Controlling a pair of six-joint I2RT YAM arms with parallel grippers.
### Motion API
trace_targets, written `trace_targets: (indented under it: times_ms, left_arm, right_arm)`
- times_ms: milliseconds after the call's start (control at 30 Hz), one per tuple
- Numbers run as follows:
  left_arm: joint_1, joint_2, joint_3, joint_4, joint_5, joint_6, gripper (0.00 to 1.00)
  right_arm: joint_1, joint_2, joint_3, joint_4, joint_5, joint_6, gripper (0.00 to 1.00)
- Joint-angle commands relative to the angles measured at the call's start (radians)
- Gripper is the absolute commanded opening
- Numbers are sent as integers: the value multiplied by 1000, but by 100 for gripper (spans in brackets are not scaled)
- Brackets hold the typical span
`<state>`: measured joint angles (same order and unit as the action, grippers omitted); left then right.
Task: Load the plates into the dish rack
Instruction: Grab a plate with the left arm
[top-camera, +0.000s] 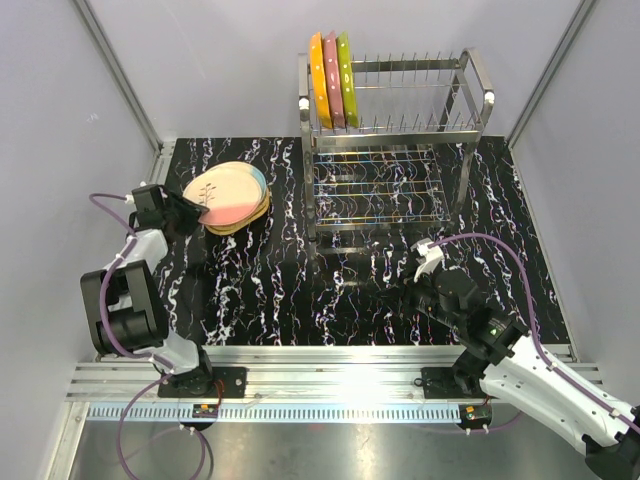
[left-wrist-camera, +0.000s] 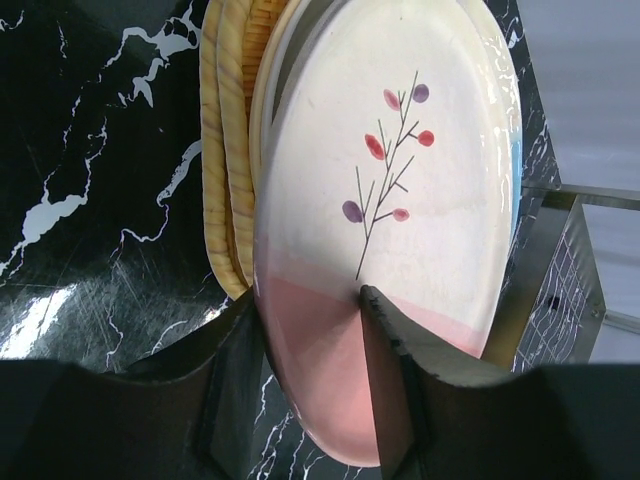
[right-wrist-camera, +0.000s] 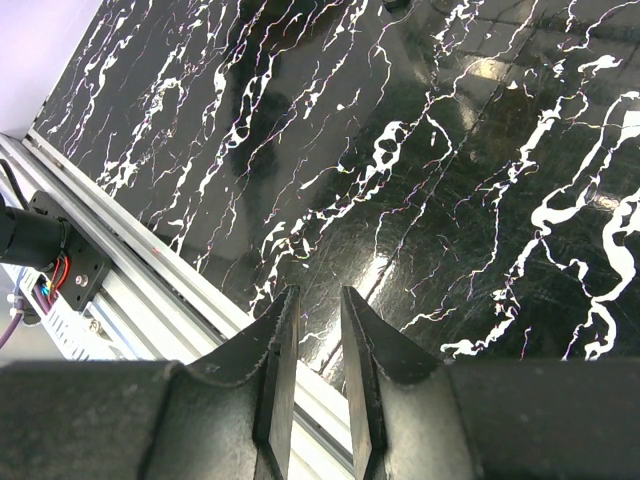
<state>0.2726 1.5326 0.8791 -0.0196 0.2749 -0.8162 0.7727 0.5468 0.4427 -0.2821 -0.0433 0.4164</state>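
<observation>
Standing by the desk (top-camera: 262, 290), I see the left gripper (top-camera: 197, 215) reaching into the stack of plates (top-camera: 232, 197) at the back left, just beside the dish rack (top-camera: 400, 135). In the wrist view its fingers (left-wrist-camera: 385, 345) straddle the near rim of the top plate (left-wrist-camera: 400, 180), a cream one with a leaf sprig and a pink band. One finger lies over the plate's face and the other sits under its edge. I cannot tell whether they pinch it yet. Beneath it lie a tan woven basket and a sliver of light blue (top-camera: 258, 178).

Three plates stand on edge at the left end of the rack's upper tier: orange (top-camera: 318, 78), pink (top-camera: 333, 80) and lime-green (top-camera: 346, 75), side by side.

The right gripper (top-camera: 428, 255) hangs over bare marbled desk in front of the rack. Its fingers (right-wrist-camera: 280, 340) are nearly together with a thin gap and nothing between them.
</observation>
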Motion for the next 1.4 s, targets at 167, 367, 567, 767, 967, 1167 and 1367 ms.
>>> trace_targets:
  times_ms: [167,367,567,767,967,1167,1367]
  left_arm:
    - [5,-98,54,-28,-48,31,37]
    - [7,-152,57,-39,-62,28,33]
    - [10,-204,47,-37,-63,22,24]
    - [8,-246,20,-17,-34,23,15]
    - [8,-281,-9,-2,-34,35,6]
    - [7,-377,-78,76,-54,-1,0]
    - [7,-431,-85,102,-68,-26,0]
  right_arm:
    - [11,-5,1,35,16,7,30]
    - [11,-4,2,37,14,5,30]
    - [11,1,1,34,13,5,30]
    - [11,2,2,34,14,4,30]
    - [11,5,4,32,16,5,30]
    - [11,8,5,32,19,5,30]
    - [11,13,8,31,19,7,30]
